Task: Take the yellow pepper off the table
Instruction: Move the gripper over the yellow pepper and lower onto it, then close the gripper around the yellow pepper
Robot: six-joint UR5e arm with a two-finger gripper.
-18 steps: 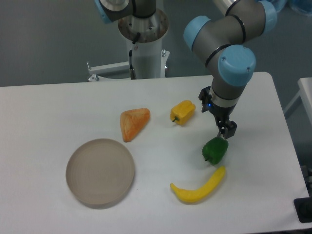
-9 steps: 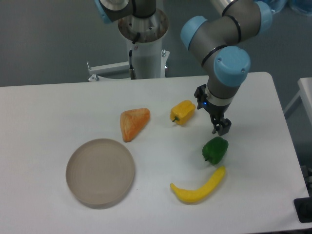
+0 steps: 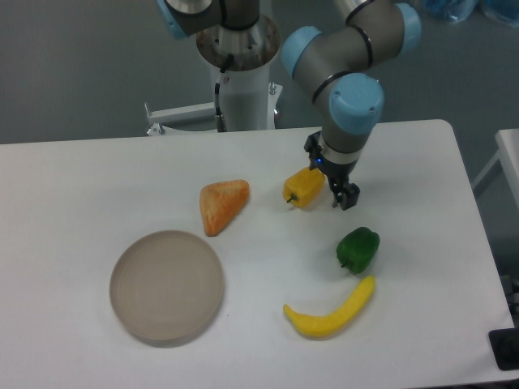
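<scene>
The yellow pepper (image 3: pixel 303 186) lies on the white table (image 3: pixel 81 178) right of centre, with its short dark stem pointing left. My gripper (image 3: pixel 344 195) hangs high over the table just right of the pepper, well above it and not touching it. Both dark fingers show below the blue wrist, and the jaws stand wide open. Nothing is seen held.
A green pepper (image 3: pixel 358 249) lies just below the gripper. A long yellow banana-shaped item (image 3: pixel 330 311) lies in front of it. An orange wedge (image 3: pixel 222 204) sits left of the yellow pepper. A round grey-brown plate (image 3: pixel 167 285) is at the front left. The arm's base column (image 3: pixel 241 65) stands behind the table.
The gripper has moved down and to the left, from just above the green pepper to the right side of the yellow pepper. The objects have not moved.
</scene>
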